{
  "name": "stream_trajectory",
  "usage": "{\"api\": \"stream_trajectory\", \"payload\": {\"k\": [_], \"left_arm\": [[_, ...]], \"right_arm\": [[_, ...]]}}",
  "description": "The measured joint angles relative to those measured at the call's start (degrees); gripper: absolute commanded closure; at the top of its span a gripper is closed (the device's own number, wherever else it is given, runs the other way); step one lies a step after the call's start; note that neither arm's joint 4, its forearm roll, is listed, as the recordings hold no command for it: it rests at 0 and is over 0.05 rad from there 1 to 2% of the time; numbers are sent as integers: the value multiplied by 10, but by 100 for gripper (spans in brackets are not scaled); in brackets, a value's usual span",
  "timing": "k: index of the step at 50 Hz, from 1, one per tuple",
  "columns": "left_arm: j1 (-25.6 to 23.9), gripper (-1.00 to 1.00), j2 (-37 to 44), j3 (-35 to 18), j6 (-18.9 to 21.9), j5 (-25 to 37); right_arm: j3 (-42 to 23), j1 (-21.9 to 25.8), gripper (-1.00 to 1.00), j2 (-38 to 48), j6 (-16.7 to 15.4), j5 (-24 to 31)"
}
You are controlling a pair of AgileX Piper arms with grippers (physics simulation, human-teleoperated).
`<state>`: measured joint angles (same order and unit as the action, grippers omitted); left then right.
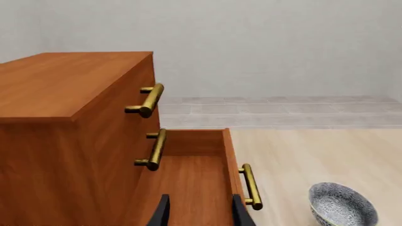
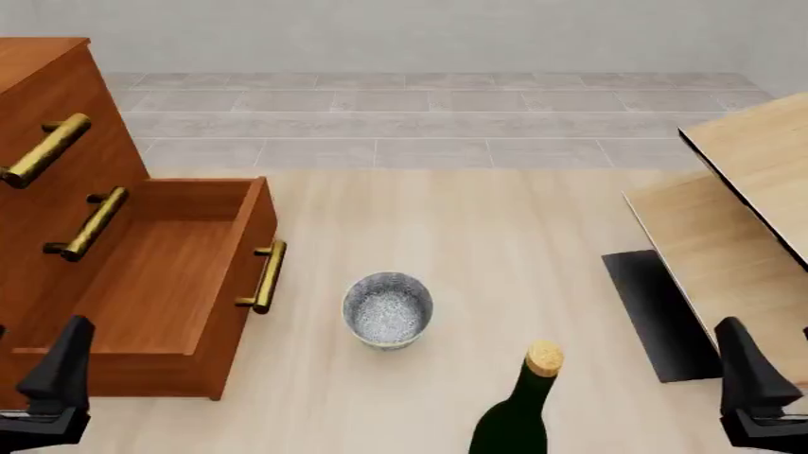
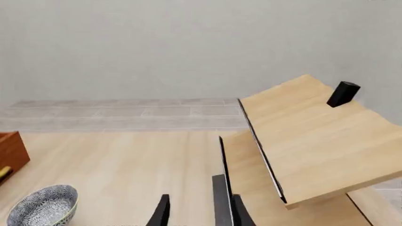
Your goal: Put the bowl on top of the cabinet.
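1. the bowl (image 2: 388,309) sits upright on the light wooden table (image 2: 505,246), near the middle of the front view, with nothing inside it and nothing touching it.
2. the bowl is white with a dense dark blue pattern inside and out; it also shows in the left wrist view (image 1: 342,205) and the right wrist view (image 3: 44,205).
3. the cabinet (image 2: 57,151) stands at the left of the table, reddish-brown wood with brass bar handles; its flat top (image 1: 56,82) is bare in the left wrist view.
4. the lowest drawer (image 2: 165,274) is pulled out toward the bowl, and its handle (image 2: 265,276) is just to the left of the bowl, apart from it.
5. a dark green bottle (image 2: 520,411) with a cork stands near the front edge, to the right of the bowl and closer to the camera, not touching it.
6. pale slanted wooden panels (image 2: 745,218) rise at the right side, with a dark mat (image 2: 657,312) beside them.
7. the left claw (image 1: 199,212) hovers on the near side of the open drawer, fingers parted with a clear gap, grasping nothing.
8. the right claw (image 3: 199,212) points toward the panels, fingers likewise parted and grasping nothing.
9. both claws are well apart from the bowl.
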<state>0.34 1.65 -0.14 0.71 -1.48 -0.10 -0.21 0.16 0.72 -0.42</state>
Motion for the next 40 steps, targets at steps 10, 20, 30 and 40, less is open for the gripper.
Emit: {"api": "stream_trajectory", "payload": {"k": [10, 20, 30, 40], "left_arm": [[-2, -100, -8, -1, -4, 9], [-3, -100, -10, -1, -5, 12], [-4, -100, -7, -2, -3, 13], [-19, -100, -11, -23, 3, 32]], "right_arm": [[-1, 2, -100, 2, -5, 3], [-1, 4, -100, 5, -7, 3], [-1, 6, -100, 8, -7, 1], [0, 10, -100, 15, -7, -3]]}}
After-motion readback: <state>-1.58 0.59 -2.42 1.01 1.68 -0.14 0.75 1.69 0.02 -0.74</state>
